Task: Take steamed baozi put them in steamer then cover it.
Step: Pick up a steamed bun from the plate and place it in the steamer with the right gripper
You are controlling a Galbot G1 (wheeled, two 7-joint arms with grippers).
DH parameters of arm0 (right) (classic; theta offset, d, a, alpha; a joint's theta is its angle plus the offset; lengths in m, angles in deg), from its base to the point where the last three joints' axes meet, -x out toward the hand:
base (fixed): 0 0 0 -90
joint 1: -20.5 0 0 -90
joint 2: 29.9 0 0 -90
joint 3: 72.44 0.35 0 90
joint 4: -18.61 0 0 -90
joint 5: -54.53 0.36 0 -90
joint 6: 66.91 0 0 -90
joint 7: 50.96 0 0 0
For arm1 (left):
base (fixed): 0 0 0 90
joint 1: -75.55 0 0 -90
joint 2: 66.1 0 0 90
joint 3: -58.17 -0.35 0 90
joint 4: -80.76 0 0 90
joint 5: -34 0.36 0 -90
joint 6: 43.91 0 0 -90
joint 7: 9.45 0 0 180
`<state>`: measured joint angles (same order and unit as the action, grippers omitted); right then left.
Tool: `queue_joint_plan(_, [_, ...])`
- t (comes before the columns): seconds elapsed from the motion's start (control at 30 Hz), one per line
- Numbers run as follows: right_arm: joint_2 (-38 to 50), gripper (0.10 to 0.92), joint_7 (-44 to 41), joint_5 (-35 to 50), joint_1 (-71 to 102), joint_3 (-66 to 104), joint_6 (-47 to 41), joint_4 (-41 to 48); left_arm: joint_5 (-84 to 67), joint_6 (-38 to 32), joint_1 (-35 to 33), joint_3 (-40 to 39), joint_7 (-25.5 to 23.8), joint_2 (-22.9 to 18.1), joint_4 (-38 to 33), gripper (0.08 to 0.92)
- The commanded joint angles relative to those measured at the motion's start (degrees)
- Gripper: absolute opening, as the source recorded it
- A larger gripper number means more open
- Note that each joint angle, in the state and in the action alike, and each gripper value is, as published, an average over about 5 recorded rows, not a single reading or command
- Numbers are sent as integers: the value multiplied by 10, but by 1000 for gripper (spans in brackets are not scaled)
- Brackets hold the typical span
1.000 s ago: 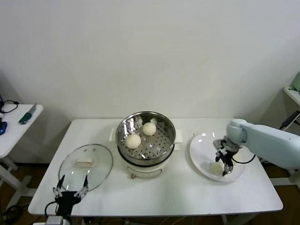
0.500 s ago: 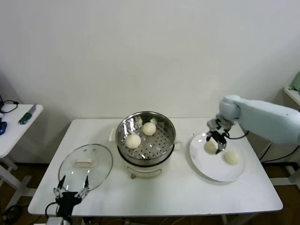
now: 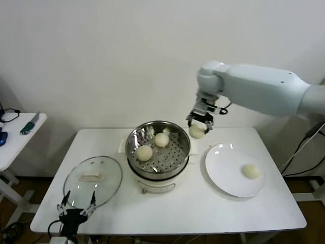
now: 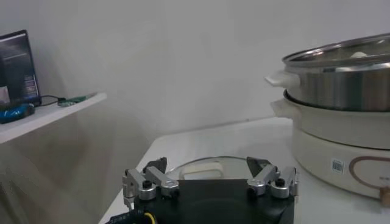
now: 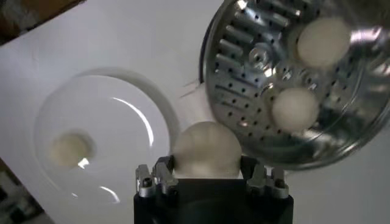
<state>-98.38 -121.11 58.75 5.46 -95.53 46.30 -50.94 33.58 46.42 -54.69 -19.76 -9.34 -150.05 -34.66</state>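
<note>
My right gripper (image 3: 199,123) (image 5: 206,172) is shut on a cream-white baozi (image 3: 196,131) (image 5: 206,150), held in the air just right of the steamer's rim. The shiny steel steamer (image 3: 177,154) (image 5: 244,109) sits on its white cooker base at the table's middle, and two baozi (image 3: 144,152) (image 3: 161,139) lie on its perforated floor. One more baozi (image 3: 251,171) (image 5: 70,148) rests on the white plate (image 3: 223,173). The glass cover (image 3: 93,180) (image 4: 207,165) lies flat at the front left. My left gripper (image 3: 76,205) (image 4: 210,176) hangs open just in front of it.
A side table (image 3: 12,142) at the far left carries small tools. A shelf edge (image 3: 316,101) shows at the far right. My right arm (image 3: 264,94) stretches above the table's back right part.
My right gripper closed on a baozi on the plate, lifted it and carried it up and left to the steamer's right rim. One baozi stays on the plate. The left arm has not moved.
</note>
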Motion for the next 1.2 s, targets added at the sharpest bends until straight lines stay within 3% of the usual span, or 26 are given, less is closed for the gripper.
queue_joint_plan(0.03, [-137,697,-9,-48,29,32,68,-2,-1,0,-2,1,0,2,-1,823])
queue_joint_plan(0.8, [-169,714,-9,-59,124,-11,59,5,-9,-4,-10,6,0,4,8,823])
queue_joint_plan(1.03, [-166,812,-12,-65,124,-1,55,11,-9,-4,-7,6,0,6,9,823])
queue_joint_plan(1.2, [-145,822,-16,-57,95,22,57,14,-9,-3,-7,6,1,7,8,823])
